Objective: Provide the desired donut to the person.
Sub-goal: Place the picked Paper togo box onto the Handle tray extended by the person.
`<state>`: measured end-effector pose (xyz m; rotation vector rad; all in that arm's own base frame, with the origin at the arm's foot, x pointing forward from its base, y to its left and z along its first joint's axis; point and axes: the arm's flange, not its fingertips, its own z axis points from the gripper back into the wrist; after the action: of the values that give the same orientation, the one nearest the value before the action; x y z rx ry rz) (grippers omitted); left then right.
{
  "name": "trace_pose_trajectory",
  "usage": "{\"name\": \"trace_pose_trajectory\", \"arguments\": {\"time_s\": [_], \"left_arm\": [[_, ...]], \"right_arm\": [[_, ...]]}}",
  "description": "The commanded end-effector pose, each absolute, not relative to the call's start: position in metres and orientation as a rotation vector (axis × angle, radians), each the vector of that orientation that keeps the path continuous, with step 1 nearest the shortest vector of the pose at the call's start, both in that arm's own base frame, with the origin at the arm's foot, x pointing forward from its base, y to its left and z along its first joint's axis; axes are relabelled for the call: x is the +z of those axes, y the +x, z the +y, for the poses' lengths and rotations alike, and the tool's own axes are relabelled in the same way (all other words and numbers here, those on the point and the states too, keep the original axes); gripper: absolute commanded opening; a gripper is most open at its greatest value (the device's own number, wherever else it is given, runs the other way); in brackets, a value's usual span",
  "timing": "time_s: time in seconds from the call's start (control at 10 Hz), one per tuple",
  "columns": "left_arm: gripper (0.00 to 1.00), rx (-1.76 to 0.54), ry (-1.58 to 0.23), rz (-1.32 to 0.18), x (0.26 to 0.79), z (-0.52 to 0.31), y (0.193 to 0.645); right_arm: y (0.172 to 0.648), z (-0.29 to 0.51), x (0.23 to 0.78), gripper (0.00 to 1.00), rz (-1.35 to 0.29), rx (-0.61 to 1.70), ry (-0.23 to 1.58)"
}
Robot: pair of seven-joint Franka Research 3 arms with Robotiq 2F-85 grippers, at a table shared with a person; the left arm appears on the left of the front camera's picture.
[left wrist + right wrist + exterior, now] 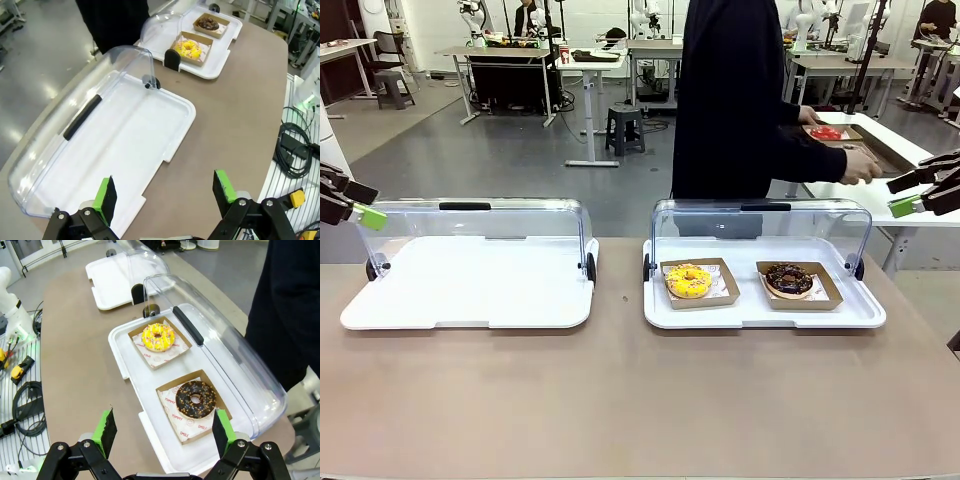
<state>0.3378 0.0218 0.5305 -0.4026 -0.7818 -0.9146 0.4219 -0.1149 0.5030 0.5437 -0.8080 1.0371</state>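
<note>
Two donuts lie in brown paper boxes on the right white tray [760, 315] under its raised clear lid: a yellow sprinkled donut [688, 281] [158, 337] [188, 48] and a chocolate donut [789, 280] [195, 399] [209, 23]. The person [735, 100] stands behind that tray, turned toward a side table, a hand [860, 166] on a brown tray there. My left gripper [355, 200] [164, 187] hangs open at the table's left edge, over the left tray's corner. High at the right edge, my right gripper [912, 190] [163, 422] is open, nothing between its fingers.
The left white tray [470, 290] [125, 140] holds nothing, and its clear lid [480, 225] stands raised. A side table [890, 150] at the far right carries a red item [827, 132]. Bare brown tabletop [640, 400] runs along the near side. Cables [295, 150] lie past the table edge.
</note>
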Motion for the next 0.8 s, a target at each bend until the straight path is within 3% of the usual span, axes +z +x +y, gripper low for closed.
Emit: {"name": "trace_pose_trajectory", "arguments": {"time_s": [0.0, 0.2, 0.3, 0.7], "left_arm": [[1.00, -0.921, -0.354, -0.788, 0.524, 0.022, 0.333], [1.00, -1.055, -0.396, -0.707, 0.522, 0.005, 0.344], [1.00, -0.924, -0.376, -0.784, 0.532, 0.022, 0.338], [1.00, -0.924, -0.376, -0.784, 0.532, 0.022, 0.338]], "right_arm": [[0.422, -0.114, 0.502, 1.00, -0.803, 1.044, 0.549], [0.422, -0.114, 0.502, 1.00, -0.803, 1.044, 0.549], [0.422, -0.114, 0.502, 1.00, -0.803, 1.044, 0.549], [0.422, -0.114, 0.502, 1.00, -0.803, 1.044, 0.549]]}}
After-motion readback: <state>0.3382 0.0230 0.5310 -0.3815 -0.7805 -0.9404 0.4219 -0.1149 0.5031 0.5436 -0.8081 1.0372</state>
